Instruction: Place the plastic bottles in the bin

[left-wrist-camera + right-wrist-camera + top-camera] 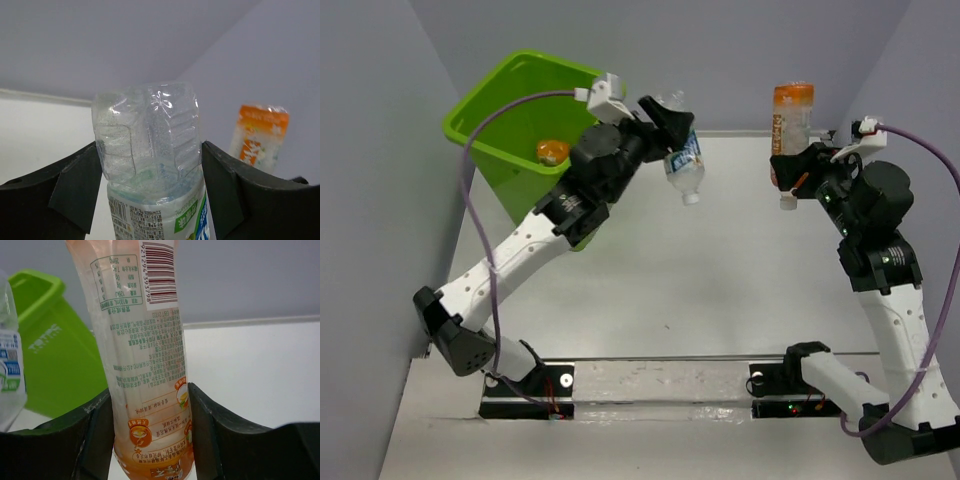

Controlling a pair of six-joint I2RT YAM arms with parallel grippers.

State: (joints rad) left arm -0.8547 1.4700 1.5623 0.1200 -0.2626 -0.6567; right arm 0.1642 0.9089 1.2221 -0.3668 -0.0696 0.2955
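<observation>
My left gripper (672, 125) clamps clear water bottle (686, 170) near bin (480, 92) rim; right gripper (788, 168) clamps orange-label bottle (792, 108); bare table (720, 290) between.

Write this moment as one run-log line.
left end effector: shut on clear plastic bottle | right end effector: shut on orange-labelled plastic bottle | lime-green plastic bin: orange item inside

A white table (720, 280) backed by grey walls (740, 50).

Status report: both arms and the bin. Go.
Left gripper shut on clear bottle, held up right of the bin. Right gripper shut on orange bottle, far right. Orange item in bin. Nothing seen blocking.
</observation>
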